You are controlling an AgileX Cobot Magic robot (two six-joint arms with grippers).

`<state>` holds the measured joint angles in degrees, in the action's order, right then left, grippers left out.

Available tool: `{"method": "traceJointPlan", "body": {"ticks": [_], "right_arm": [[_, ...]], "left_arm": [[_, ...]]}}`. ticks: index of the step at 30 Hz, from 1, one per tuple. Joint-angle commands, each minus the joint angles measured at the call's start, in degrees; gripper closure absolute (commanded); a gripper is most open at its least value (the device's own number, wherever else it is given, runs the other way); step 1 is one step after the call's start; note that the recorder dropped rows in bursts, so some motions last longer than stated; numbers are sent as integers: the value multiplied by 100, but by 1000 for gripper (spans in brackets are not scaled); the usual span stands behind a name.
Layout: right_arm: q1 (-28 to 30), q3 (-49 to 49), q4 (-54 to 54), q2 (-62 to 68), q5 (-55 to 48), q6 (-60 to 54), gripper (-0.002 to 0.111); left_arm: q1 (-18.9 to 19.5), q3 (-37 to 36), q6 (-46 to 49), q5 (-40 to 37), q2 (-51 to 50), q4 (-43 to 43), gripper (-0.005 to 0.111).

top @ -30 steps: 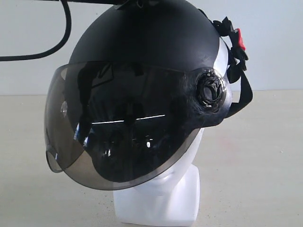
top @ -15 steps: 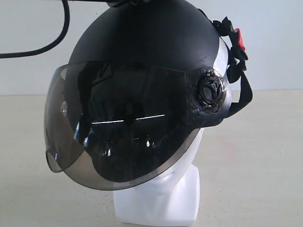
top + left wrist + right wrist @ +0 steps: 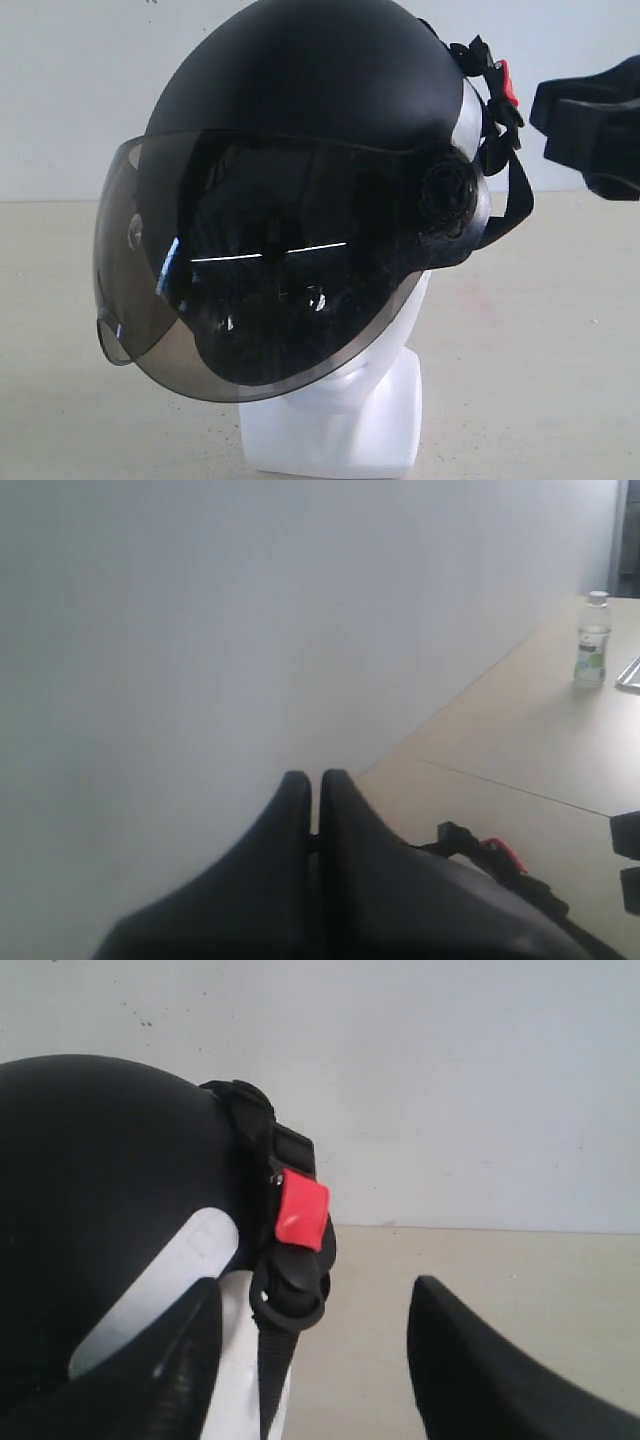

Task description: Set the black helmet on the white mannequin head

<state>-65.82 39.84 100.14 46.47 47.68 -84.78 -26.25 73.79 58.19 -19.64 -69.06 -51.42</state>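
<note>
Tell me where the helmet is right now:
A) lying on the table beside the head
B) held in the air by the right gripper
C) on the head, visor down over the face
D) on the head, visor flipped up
C: the helmet sits on the head with its visor hanging over the face, and the right gripper is open beside it, holding nothing.
</note>
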Motion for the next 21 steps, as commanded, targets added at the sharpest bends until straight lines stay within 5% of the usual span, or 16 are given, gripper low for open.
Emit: {"method": "traceJointPlan", "body": {"ticks": [1, 12, 15, 16, 18, 20, 21], "right_arm": [[-1, 59, -19, 9, 87, 13, 54], [-1, 326, -19, -1215, 2123, -233, 60], [14, 672, -1965, -2241, 2228, 1376, 104], [14, 768, -2606, -2456, 2228, 2052, 108], [-46, 1215, -4731, -2920, 1194, 3329, 109], [-346, 2627, -6260, -2819, -3034, 3249, 109], [-425, 3182, -6292, -2600, -4199, 3005, 109]], "left_arm": [[-24, -402, -1433, 134, 592, 1569, 102], [-12, -988, -2092, 294, 1353, 2087, 102], [-12, -1072, -2143, 294, 1406, 2087, 102], [-12, -1081, -2201, 272, 1418, 2087, 102], [-12, -1132, -2306, 247, 1430, 2087, 102], [-12, -1132, -2464, 221, 1430, 2087, 102], [-12, -1132, -2496, 221, 1430, 2087, 102]]}}
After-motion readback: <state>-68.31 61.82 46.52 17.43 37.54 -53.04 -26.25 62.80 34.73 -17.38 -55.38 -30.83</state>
